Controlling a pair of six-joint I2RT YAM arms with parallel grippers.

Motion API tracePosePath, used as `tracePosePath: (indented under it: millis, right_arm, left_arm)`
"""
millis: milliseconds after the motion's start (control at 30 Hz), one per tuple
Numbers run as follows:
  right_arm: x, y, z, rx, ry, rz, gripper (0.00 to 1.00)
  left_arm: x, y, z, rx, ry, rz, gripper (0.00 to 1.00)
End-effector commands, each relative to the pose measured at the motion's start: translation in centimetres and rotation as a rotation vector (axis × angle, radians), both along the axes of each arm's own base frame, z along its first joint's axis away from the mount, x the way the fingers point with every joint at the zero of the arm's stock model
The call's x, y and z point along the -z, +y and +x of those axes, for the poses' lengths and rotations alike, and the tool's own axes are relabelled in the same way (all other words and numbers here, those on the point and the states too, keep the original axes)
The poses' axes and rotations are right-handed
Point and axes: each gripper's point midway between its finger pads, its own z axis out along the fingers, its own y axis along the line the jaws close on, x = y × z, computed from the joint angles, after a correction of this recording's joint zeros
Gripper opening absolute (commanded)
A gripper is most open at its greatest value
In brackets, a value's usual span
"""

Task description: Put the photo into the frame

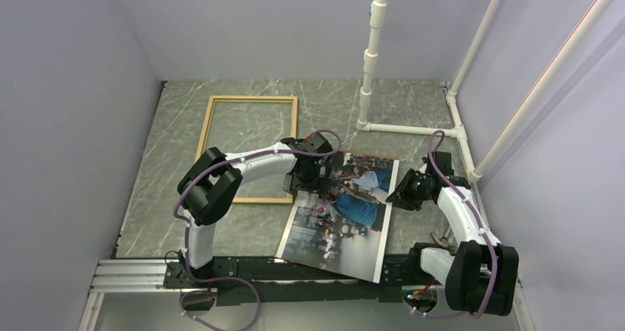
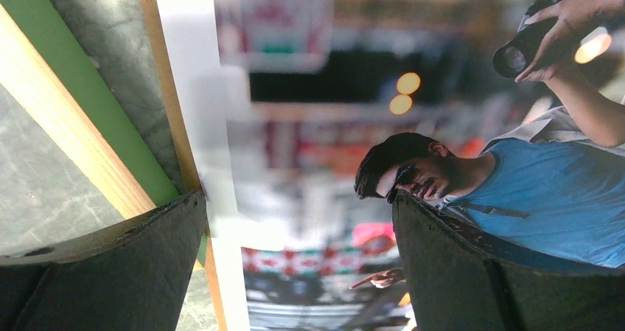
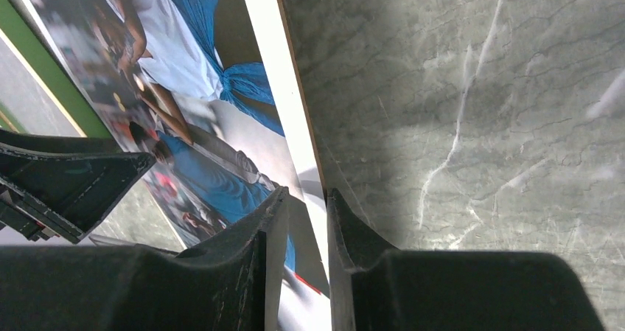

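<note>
- Photo (image 1: 346, 220): print side up on the tabletop (image 1: 413, 110), skewed, between the arms, its left border near the frame's right rail.
- Frame (image 1: 254, 97): flat, wood face up, back left.
- Left end effector (image 2: 295, 213): spread wide over the photo's left border.
- Right end effector (image 3: 307, 194): jaws narrow, straddling the photo's right edge; firm pinch cannot be told.
- Handling, judged: grip the white border only, lift low, square the photo to the rails before lowering.

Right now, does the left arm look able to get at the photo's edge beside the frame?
Probably yes. The left gripper is open and straddles the white border of the photo, with nothing covering it. The rail of the frame lies close beside that edge, so one finger may catch on it.
</note>
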Motion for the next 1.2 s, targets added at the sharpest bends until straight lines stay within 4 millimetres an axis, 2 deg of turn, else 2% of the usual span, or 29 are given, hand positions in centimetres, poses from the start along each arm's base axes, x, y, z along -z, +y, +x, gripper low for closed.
tracePosePath:
  millis: [0, 133, 267, 633, 900, 1067, 1167]
  right_arm:
    - [-4.3, 3.9, 1.0, -0.082, -0.081, 0.229, 0.26]
    - [-3.9, 2.8, 1.3, -0.067, -0.063, 0.150, 0.27]
    - [-2.7, 1.5, 1.3, -0.061, -0.018, 0.069, 0.27]
    - [-0.6, 0.2, 1.3, -0.072, 0.041, -0.022, 0.27]
    - [-1.7, 1.0, 2.3, -0.108, 0.013, 0.006, 0.26]
    - [-2.1, 0.9, 2.5, -0.140, 0.006, -0.047, 0.23]
    - [-1.6, 0.6, 2.5, -0.152, 0.021, -0.098, 0.22]
  left_arm:
    - [3.5, -2.2, -0.9, 0.027, 0.055, -0.061, 1.00]
    - [3.3, -2.4, -0.7, 0.025, 0.053, -0.070, 1.00]
    - [3.4, -2.3, -0.8, 0.024, 0.054, -0.069, 0.99]
    - [3.3, -2.2, -0.7, 0.022, 0.049, -0.073, 0.99]
    - [3.3, -2.2, -0.8, 0.021, 0.051, -0.075, 0.99]
    - [3.3, -2.4, -0.7, 0.022, 0.053, -0.079, 0.99]
    - [3.3, -2.4, -0.8, 0.023, 0.052, -0.078, 0.99]
